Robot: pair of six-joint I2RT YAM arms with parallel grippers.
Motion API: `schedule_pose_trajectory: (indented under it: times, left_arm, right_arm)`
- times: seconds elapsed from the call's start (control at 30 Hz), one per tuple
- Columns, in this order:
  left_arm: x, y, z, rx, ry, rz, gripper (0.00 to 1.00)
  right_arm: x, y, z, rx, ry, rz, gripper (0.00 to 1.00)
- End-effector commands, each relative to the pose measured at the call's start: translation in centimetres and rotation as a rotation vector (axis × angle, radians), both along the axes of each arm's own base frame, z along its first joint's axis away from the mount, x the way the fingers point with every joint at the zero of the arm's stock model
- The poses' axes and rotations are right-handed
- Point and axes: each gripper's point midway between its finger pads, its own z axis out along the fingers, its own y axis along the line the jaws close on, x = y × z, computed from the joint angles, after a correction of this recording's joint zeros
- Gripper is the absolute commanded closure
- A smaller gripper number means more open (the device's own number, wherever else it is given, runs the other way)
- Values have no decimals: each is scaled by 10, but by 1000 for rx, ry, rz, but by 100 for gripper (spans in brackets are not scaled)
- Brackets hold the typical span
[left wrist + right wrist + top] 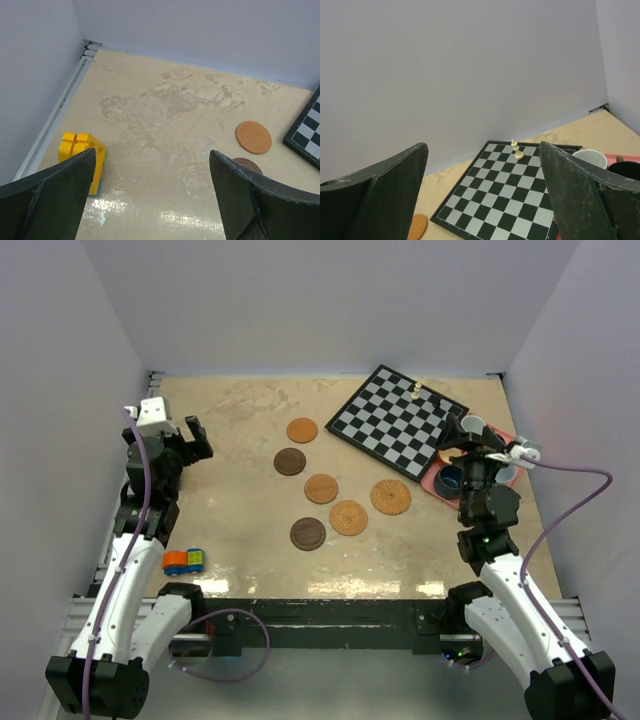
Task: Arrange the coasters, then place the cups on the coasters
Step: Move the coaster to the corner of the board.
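The pink tray [433, 484] lies at the far right of the table [230, 500], just beside the right corner of the chessboard [400, 422]. The cups are in this tray. From above, a white cup [472, 425] shows at its far end and a dark blue cup [450, 478] at its near end; the right arm covers the other part of the tray. In the right wrist view a pale cup [590, 157] and a black cup [626, 169] stand upright side by side in it.

The six coasters lie flat in a loose group in the middle of the table, and the cups are not yet on them. A plain tan coaster [302, 430] is the farthest. Near it come a dark brown coaster [290, 461], a second tan coaster [321, 488], two patterned coasters [390, 497] [348, 517], and a second dark brown coaster [307, 533], which is the nearest.

A white and a black chess piece [417, 390] stand on the far part of the chessboard. A small toy car [184, 561] rests near the left arm. A yellow block [79, 149] lies by the left wall, partly behind one finger.

The left hand [185, 445] is over the far left of the table, its fingers wide apart and holding nothing. The right hand [482, 447] is above the pink tray, its fingers also wide apart and holding nothing.
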Motion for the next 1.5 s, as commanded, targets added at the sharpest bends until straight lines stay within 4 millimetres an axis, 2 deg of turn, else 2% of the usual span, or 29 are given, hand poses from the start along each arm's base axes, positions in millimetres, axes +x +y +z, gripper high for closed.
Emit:
schedule_pose_trajectory:
  times: [0.0,0.1,0.2,0.3,0.4,0.43,0.53,0.73,0.8,0.93,0.97,1.0,1.2,1.33,1.47]
  left_arm:
    - [7,-7,24,-26,-51,-26,0]
    - [18,-18,35,-58,-49,-79,0]
    - [32,-42,40,-26,-22,-224,0]
    - [42,-50,35,-19,24,-269,0]
    - [42,-57,23,-1,38,-312,2]
    - [41,-63,25,11,18,-335,2]
    - [34,-85,6,44,37,-422,4]
    - [15,-161,-34,189,131,-718,5]
    - [12,-178,-43,208,151,-770,7]
    - [13,-199,-60,232,213,-806,10]
    - [14,-204,-59,237,217,-813,11]
    - [16,-208,-65,247,243,-813,11]
    - [32,-233,-70,291,293,-812,13]
    - [60,-238,-76,344,359,-750,11]
    - [87,-253,-94,367,415,-757,11]
  right_arm:
    - [-3,3,37,-5,-67,15,1]
    - [-1,9,40,-25,-59,44,2]
    - [4,20,46,-51,-51,94,2]
    - [11,29,45,-84,-19,132,3]
    - [15,36,42,-119,7,161,4]
    - [17,39,40,-133,16,170,5]
    - [19,42,33,-158,39,184,6]
    - [22,51,22,-177,44,228,8]
    - [23,53,19,-181,50,238,9]
    - [20,50,21,-185,44,225,9]
    - [18,50,23,-183,35,224,9]
    - [17,49,24,-181,30,221,9]
    - [13,47,24,-175,31,220,9]
    - [9,45,26,-171,29,213,8]
    - [7,42,24,-162,30,205,8]
